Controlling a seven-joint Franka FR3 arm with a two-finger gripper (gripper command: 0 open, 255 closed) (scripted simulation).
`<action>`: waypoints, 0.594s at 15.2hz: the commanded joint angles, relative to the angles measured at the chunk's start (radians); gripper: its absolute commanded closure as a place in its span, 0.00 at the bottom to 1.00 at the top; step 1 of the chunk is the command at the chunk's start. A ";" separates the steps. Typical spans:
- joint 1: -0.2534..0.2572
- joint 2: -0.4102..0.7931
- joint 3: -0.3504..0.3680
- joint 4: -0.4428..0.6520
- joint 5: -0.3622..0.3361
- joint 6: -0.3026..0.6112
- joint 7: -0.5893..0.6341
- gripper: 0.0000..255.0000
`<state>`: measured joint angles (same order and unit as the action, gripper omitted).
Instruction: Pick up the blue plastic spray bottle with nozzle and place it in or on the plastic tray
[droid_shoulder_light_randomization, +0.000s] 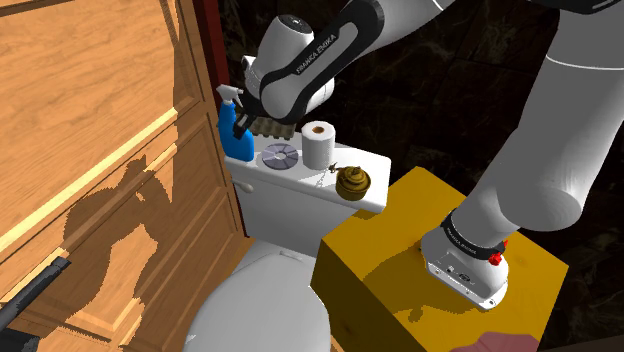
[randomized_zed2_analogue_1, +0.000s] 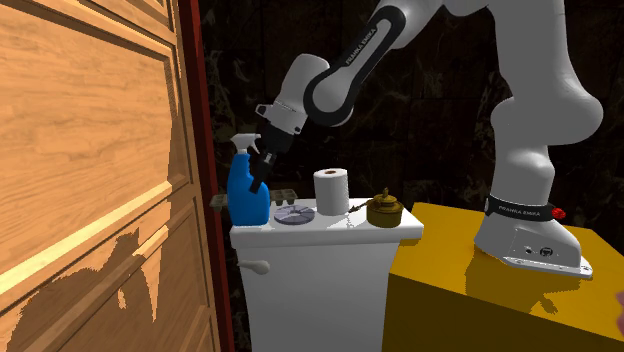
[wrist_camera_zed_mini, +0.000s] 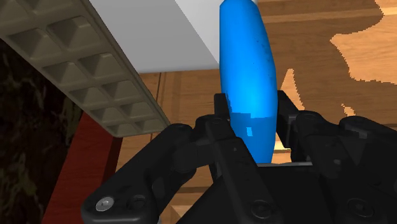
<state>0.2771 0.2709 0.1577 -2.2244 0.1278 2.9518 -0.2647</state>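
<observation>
Claw (randomized_zed2_analogue_1: 262, 170) pinching blue spray bottle (randomized_zed2_analogue_1: 245, 195) at the end of the toilet tank lid (randomized_zed2_analogue_1: 320, 225).
In the wrist view both black fingers (wrist_camera_zed_mini: 219, 111) press against the sides of the bottle's blue body, below its white nozzle. The bottle is upright at the lid's end nearest the wooden door (randomized_zed2_analogue_1: 90, 150); whether its base touches the lid cannot be told. The grey, grid-patterned tray (randomized_zed2_analogue_1: 285, 193) lies on the lid just behind the bottle. Along the lid, away from the door, follow a grey disc (randomized_zed2_analogue_1: 291, 214), a white paper roll (randomized_zed2_analogue_1: 331, 190) and a small brown pot (randomized_zed2_analogue_1: 384, 209). The yellow stand (droid_shoulder_light_randomization: 430, 260) sits beside the toilet.
</observation>
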 joint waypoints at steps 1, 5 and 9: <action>0.000 -0.016 0.000 0.002 0.000 -0.018 0.002 1.00; -0.001 -0.057 -0.001 0.010 -0.001 -0.066 0.007 1.00; -0.001 -0.095 -0.002 0.021 -0.002 -0.115 0.012 1.00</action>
<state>0.2771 0.1866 0.1550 -2.2052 0.1245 2.8490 -0.2522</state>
